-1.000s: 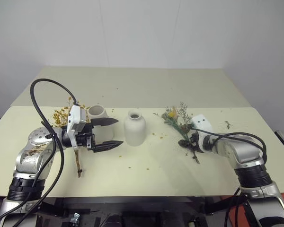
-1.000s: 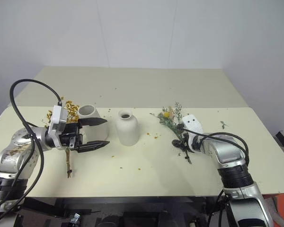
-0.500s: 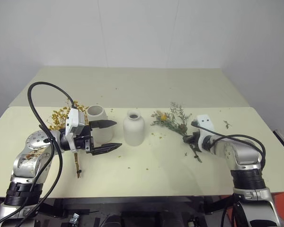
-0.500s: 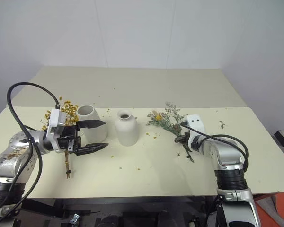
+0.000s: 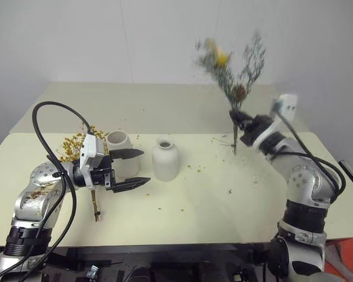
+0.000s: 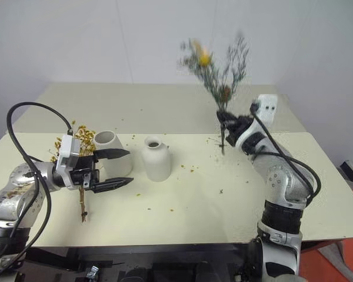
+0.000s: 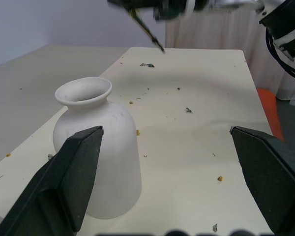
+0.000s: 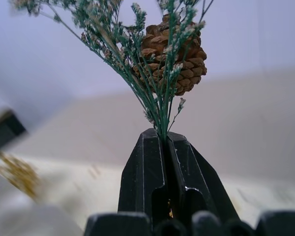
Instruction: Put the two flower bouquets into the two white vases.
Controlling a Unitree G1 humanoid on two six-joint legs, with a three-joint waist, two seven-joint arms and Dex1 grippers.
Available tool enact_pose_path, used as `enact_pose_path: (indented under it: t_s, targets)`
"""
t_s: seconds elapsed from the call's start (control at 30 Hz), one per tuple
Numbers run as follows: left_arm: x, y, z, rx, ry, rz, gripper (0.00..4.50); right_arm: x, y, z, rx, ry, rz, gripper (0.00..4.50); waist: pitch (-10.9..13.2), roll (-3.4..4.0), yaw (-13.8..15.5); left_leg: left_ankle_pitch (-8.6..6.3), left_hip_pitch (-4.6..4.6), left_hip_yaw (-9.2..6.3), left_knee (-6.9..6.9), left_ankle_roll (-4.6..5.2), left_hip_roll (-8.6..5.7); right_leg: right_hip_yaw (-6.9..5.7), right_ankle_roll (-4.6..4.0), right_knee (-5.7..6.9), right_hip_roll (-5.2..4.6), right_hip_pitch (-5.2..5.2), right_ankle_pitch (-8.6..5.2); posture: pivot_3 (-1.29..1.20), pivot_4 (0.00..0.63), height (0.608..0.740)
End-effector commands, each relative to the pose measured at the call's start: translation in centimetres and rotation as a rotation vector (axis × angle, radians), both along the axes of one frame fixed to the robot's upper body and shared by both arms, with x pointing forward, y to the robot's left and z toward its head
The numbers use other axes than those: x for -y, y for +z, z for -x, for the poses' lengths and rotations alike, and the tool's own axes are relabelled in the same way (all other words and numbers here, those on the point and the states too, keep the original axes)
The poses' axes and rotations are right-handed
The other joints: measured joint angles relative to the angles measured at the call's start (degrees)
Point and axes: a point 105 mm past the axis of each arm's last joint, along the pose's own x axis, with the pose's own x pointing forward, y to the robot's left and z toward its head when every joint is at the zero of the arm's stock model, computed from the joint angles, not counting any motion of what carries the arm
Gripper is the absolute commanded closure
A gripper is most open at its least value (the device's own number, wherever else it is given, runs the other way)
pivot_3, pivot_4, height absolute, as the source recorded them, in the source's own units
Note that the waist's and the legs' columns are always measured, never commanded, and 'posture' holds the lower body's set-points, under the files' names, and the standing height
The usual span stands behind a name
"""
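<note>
Your left gripper gapes wide beside the cylinder vase, yellow bouquet flat behind it. Bottle vase mid-table. Your right gripper clamps the green bouquet upright, airborne. No readable writing.

White vases, mustard-yellow bouquet, grey-green bouquet.

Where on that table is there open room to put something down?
The near right part of the table, between the bottle vase and the right edge, is bare apart from crumbs. So is the far tabletop behind both vases. It is crowded on the left: cylinder vase, yellow bouquet and the left claw sit close together.
</note>
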Motion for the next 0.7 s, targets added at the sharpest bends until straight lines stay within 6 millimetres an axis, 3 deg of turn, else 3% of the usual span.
enact_pose_path:
  t_s: [0.03,0.37,0.53,0.7]
  targets:
    - [-0.4,1.2,0.4,0.063,0.006,-0.005,0.00,-3.5,3.9,1.5,0.218,0.090,0.015,4.42,0.01,0.01,-0.02,0.00,0.01,0.00,0.00,0.00,0.00,0.00,0.00,0.02,0.00,0.00,0.00,0.00,0.150,0.740]
    - [-0.7,1.3,0.7,0.069,0.023,-0.008,0.00,-13.3,3.2,1.3,0.356,0.199,0.063,4.42,0.02,0.03,0.07,0.00,-0.12,0.00,-0.01,0.00,0.01,0.00,-0.34,0.06,0.00,-0.20,0.19,0.00,0.150,0.740]
    - [-0.9,1.3,1.0,0.070,0.041,-0.013,0.00,-15.6,2.3,1.1,0.369,0.216,0.041,4.42,0.01,0.02,0.13,0.01,-0.34,0.00,-0.01,-0.01,0.01,0.01,-0.43,0.12,0.00,-0.46,0.25,0.00,0.150,0.740]
    - [-1.3,1.4,1.3,0.073,0.062,-0.019,0.00,-15.6,1.9,0.4,0.366,0.188,0.027,4.42,0.02,0.03,0.09,0.01,-0.33,0.00,-0.01,-0.02,0.00,0.01,-0.45,0.13,-0.02,-0.47,0.26,0.00,0.150,0.740]
